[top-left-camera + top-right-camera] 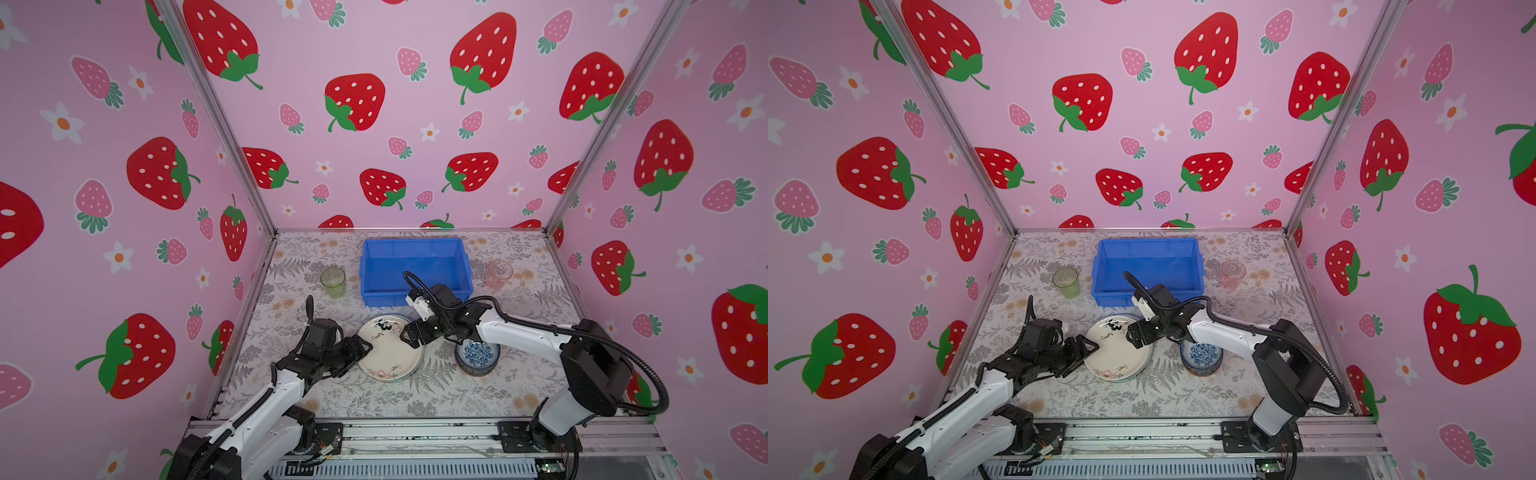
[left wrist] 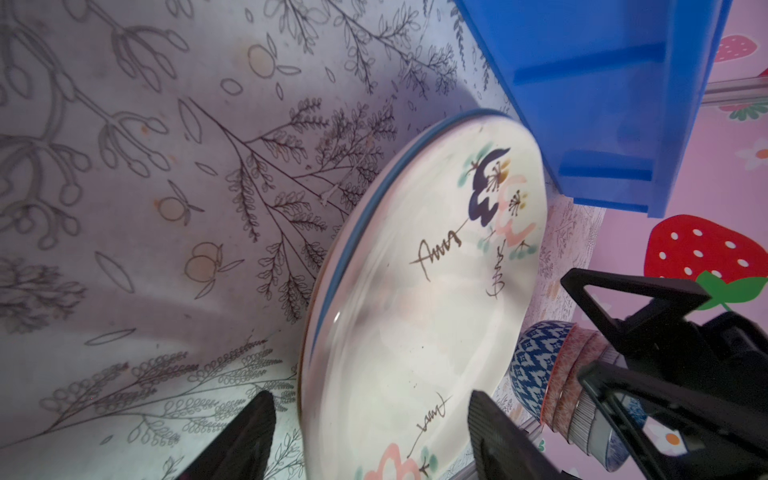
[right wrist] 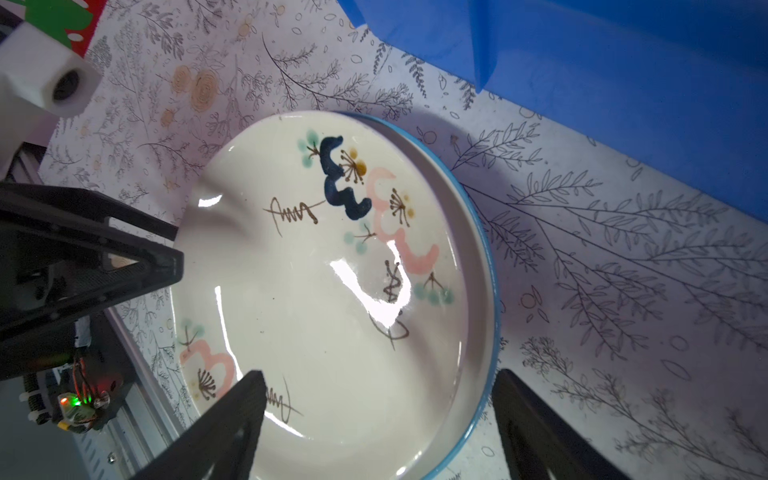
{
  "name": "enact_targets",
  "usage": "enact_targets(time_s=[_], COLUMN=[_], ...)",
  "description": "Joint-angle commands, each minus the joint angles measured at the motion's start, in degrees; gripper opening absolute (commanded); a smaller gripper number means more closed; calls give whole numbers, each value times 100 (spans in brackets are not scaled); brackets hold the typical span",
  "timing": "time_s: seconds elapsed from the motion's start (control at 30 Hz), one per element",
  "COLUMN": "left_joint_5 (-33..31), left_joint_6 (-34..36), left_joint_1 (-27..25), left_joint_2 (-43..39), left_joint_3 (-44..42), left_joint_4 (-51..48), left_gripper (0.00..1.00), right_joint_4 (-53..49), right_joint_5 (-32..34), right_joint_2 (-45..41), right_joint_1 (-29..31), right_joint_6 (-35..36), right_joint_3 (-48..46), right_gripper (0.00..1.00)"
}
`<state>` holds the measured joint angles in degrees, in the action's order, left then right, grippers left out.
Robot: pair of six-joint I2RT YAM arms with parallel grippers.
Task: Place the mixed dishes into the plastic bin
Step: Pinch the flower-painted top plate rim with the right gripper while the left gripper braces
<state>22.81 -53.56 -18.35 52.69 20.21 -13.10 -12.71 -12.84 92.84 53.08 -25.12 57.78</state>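
A cream plate (image 1: 388, 349) (image 1: 1117, 349) with black marks tops a stack near the table's middle; a blue-rimmed plate (image 3: 487, 257) shows under it. My left gripper (image 1: 360, 353) (image 2: 372, 411) is open at its left edge, the rim between the jaws with gaps either side. My right gripper (image 1: 409, 336) (image 3: 380, 386) is open at the far right edge, straddling the stack's rim. The blue plastic bin (image 1: 415, 242) (image 1: 1148, 241) stands just behind, nothing visible inside. Stacked bowls (image 1: 478, 355) (image 2: 536, 374), blue-white on top, sit right of the plates.
A green tumbler (image 1: 333, 281) (image 1: 1066, 281) stands left of the bin and a pink tumbler (image 1: 498, 274) (image 1: 1232, 274) right of it. Pink strawberry walls close three sides. A metal rail (image 1: 415, 432) runs along the front edge.
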Motion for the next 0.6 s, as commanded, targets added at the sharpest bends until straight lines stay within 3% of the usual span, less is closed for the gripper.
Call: enact_targets(time_s=[0.0, 0.57], left_joint_5=[149, 233], left_joint_6=[48, 11], left_joint_1=[30, 31], left_joint_2=[-3, 22], left_joint_3=[209, 311], left_joint_4=[-77, 0], left_gripper=[77, 78], right_joint_4=[-67, 14], right_joint_5=[230, -298], right_joint_2=[23, 305], right_joint_1=[28, 27], right_joint_6=[-127, -142], right_joint_3=[-61, -49], right_gripper=[89, 88])
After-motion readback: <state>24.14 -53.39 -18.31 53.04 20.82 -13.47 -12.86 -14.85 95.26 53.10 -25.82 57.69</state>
